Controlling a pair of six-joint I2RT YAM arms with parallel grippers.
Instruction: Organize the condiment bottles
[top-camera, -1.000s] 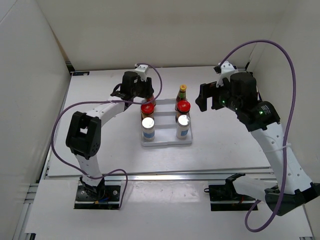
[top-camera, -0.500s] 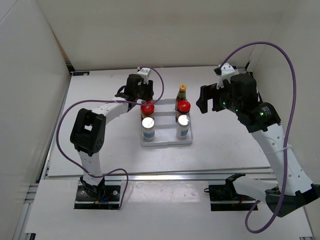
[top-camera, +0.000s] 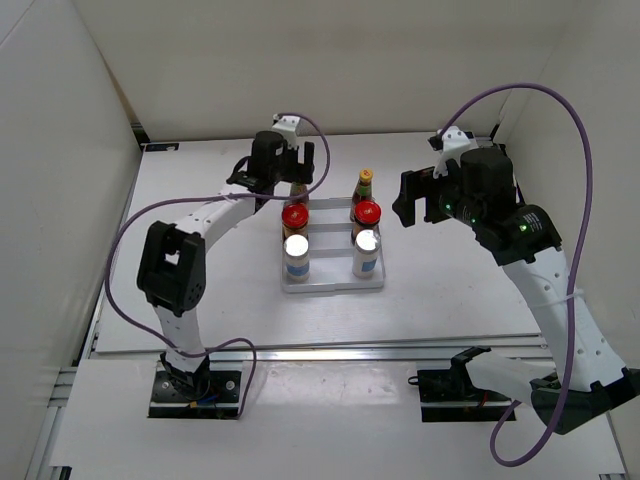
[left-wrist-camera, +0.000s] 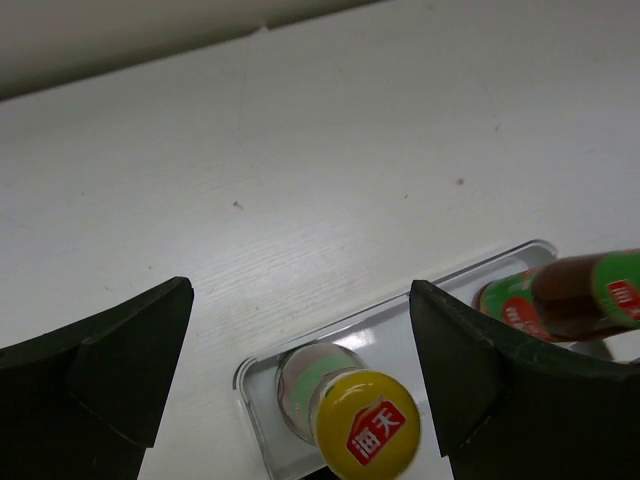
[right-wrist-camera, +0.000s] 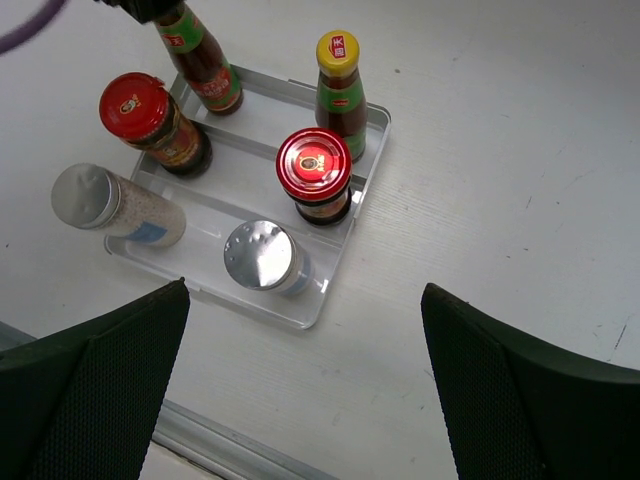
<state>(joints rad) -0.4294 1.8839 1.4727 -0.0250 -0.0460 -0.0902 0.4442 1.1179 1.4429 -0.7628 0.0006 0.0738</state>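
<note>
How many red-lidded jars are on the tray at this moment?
2. Both stand in the middle row of the tray: the left jar in its left column, the right jar in its right. None seems hidden.

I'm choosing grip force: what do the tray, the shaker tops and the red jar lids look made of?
Tray: translucent glossy plastic, since the table shows through its rim. Shaker tops: shiny metal or metallised plastic, mirror-bright glare. Red jar lids: glossy printed metal or plastic; cannot tell which.

bright, even, from overhead | shadows soft | glare on shaker tops (top-camera: 296, 245) (blown white, top view) | fingers (left-wrist-camera: 90, 370) dark, soft-edged in wrist views
</note>
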